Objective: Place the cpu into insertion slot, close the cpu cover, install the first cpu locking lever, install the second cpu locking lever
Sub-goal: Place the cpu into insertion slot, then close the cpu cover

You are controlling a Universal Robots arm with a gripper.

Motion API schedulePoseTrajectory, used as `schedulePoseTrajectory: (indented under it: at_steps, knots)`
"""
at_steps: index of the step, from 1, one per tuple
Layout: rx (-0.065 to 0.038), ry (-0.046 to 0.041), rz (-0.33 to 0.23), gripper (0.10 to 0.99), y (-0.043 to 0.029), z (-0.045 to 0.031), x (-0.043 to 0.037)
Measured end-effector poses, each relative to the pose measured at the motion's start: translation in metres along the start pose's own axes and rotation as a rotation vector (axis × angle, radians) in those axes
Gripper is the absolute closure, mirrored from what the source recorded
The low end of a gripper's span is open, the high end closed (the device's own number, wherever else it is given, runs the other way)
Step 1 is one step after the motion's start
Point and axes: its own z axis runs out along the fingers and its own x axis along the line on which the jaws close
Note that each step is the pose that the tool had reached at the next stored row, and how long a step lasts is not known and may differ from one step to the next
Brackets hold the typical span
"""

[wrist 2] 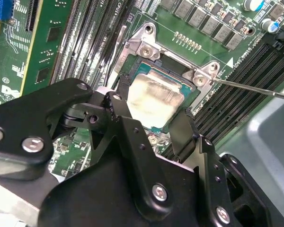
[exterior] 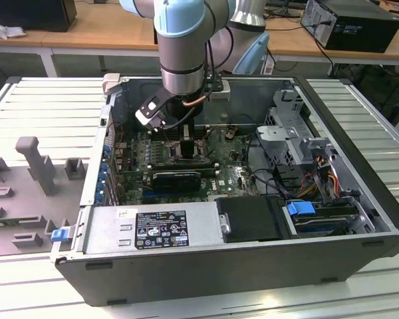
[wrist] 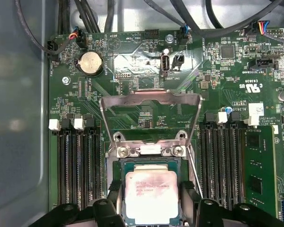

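Observation:
The cpu [wrist: 151, 187], a silver-grey square chip, lies flat in the insertion slot [wrist: 151, 162] on the green board. My gripper [wrist: 151, 201] hangs straight over it, one black finger beside each of two opposite chip edges, open around the chip. The second wrist view gives the same scene: cpu [wrist 2: 154, 97], gripper [wrist 2: 151, 111], fingers [wrist 2: 120, 101]. The cpu cover [wrist: 151, 98], a thin metal frame, stands swung open beyond the slot's hinge. A thin wire locking lever [wrist 2: 255, 88] sticks out beside the slot. In the exterior view the gripper [exterior: 188, 149] is low inside the case.
The open computer case [exterior: 359, 219] surrounds the board, with a drive cage and cables [exterior: 306, 159] on the exterior view's right. Black memory slots [wrist: 78, 165] flank the socket on both sides. A power supply [exterior: 159, 229] sits along the case's near wall.

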Motion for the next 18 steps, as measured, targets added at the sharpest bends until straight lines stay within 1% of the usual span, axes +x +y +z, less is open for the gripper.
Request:
schedulePoseTrajectory:
  at_steps: [2,3,4,7,8,14,16,17,18]
  knots:
    - [0.0,0.0,0.0,0.482,0.0002,-0.0026,0.0001]
    - [0.0,0.0001,0.0,0.482,0.0004,-0.0052,0.0001]
    - [0.0,0.0,0.0,0.561,0.0006,-0.0067,0.0002]
    - [0.0,-0.0034,0.0,0.929,0.0009,-0.0109,0.0003]
    - [0.0,-0.0043,0.0,0.98,0.001,-0.0118,0.0003]
    - [0.0,-0.0048,0.0,0.98,0.0012,-0.0147,0.0004]
    - [0.0,-0.0047,0.0,0.98,0.0014,-0.0171,0.0004]
    - [0.0,-0.0048,0.0,0.98,0.0017,-0.0207,0.0005]
    - [0.0,-0.0051,0.0,0.98,0.0018,-0.0211,0.0006]
